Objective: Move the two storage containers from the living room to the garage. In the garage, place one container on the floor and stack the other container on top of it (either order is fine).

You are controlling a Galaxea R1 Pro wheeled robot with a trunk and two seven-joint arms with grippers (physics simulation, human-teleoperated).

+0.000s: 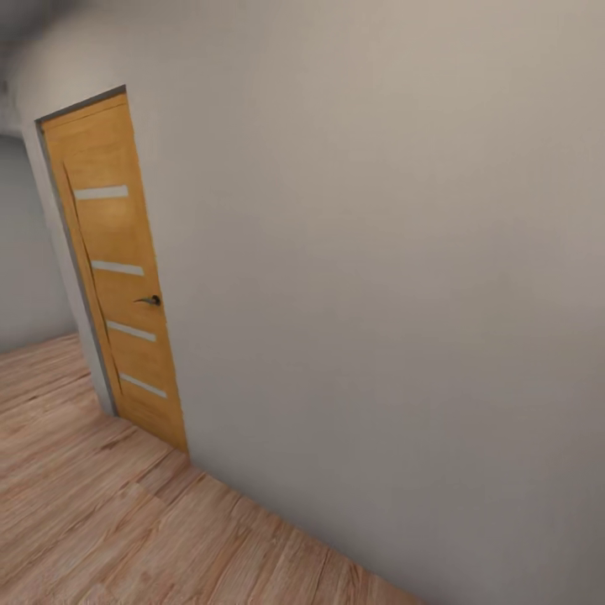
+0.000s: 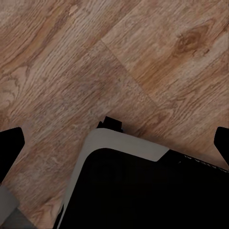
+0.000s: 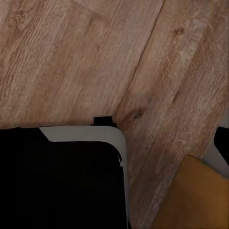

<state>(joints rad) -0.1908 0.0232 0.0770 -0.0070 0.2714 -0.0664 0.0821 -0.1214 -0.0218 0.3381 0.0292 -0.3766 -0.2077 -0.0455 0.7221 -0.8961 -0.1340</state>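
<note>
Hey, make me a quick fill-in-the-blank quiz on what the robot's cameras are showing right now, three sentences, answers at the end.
1. The wooden door in the head view carries ____ pale horizontal glass slits.
2. The floor in front of the door is made of light ____ planks.
3. The door's dark handle sits between the second and ____ slit, counting from the top.

Missing words: four; wood; third

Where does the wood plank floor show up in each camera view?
Head view: wood plank floor fills the lower left, below the wall and the door.
Left wrist view: the picture's upper part, above the robot's dark base.
Right wrist view: top and right, beside the base.
Shared landmark: the plank grain.
</note>
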